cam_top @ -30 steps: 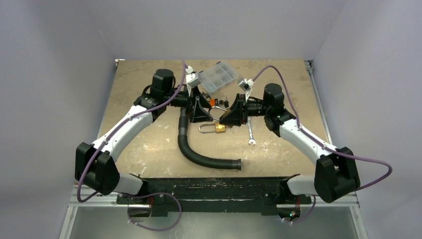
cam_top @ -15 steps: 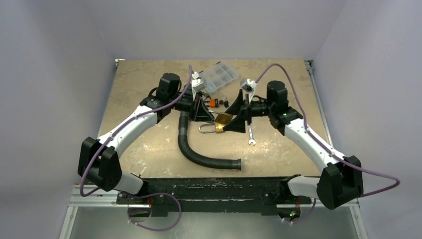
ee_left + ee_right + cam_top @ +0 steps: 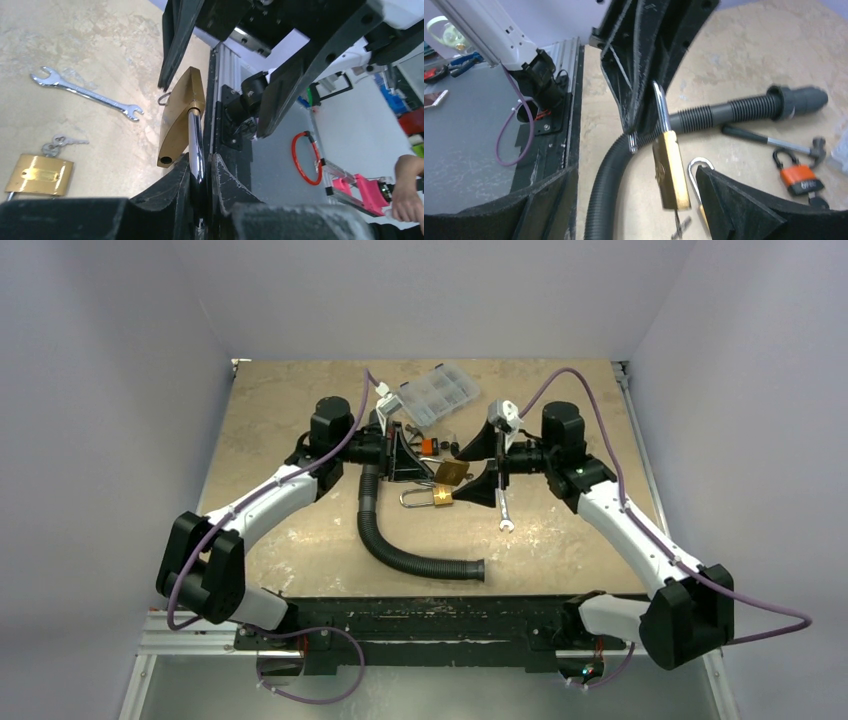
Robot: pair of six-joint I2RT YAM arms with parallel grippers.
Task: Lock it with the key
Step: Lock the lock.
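One padlock (image 3: 180, 117) — left tool (image 3: 200, 167) clamping its shackle (image 3: 195, 142), right tool (image 3: 636, 175) agape around it.

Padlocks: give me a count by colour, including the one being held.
Brass: 2, the held padlock hanging by its shackle from the left gripper, and the loose padlock on the table.
Orange: 1, the orange padlock.
Total: 3.

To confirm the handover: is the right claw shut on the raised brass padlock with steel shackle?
No, the right claw is wide open, its fingers apart on either side of the brass padlock.
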